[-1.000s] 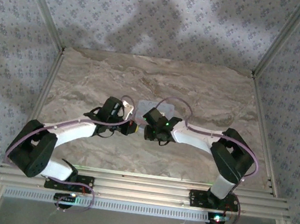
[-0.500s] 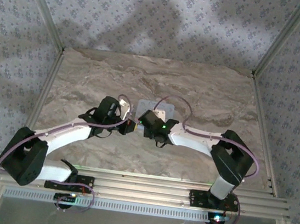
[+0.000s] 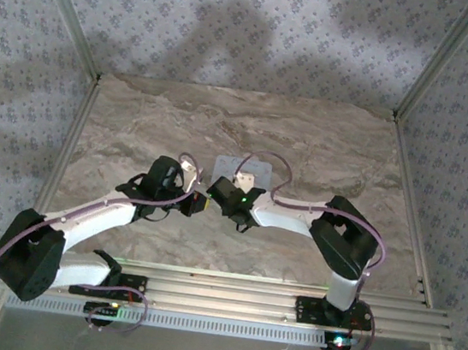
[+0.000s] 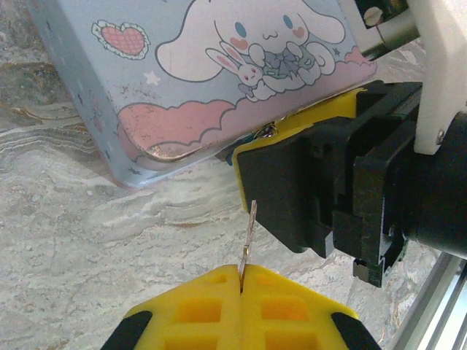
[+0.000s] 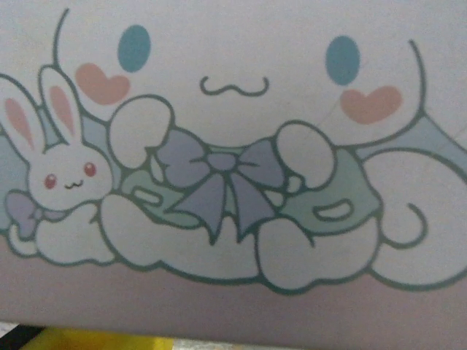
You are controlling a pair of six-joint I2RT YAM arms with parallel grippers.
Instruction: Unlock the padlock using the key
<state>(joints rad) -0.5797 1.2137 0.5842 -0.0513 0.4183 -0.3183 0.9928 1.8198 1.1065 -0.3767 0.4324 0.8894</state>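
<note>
Top external: both arms reach in to the middle of the marbled tabletop [image 3: 333,145]. The left claw [image 3: 198,204] and right claw [image 3: 214,193] meet tip to tip, just in front of the grey-blue tin [image 3: 248,167]. Claw states and the small parts are too small to read here.

Left wrist: the left claw [image 4: 241,275] is at the bottom edge with its yellow pads pressed together, pinching the key [image 4: 248,237]. The thin metal blade sticks straight up out of the seam between the pads. The right claw [image 4: 281,142] sits just past the blade tip as a black block with a yellow pad along its top and left edge, right up against the tin's [image 4: 146,95] near corner. I cannot tell how wide it stands, or whether it holds anything. A tiny metal bit at the tin's lower edge, touching that yellow pad, looks like the padlock [image 4: 267,132]; it is too small to be sure. The tin lies flat, cartoon lid up.

Right wrist: the tin lid [image 5: 233,95] is seen very close, with the cartoon dog and bunny print. A strip of yellow pad [image 5: 80,340] runs along the bottom left edge.
</note>
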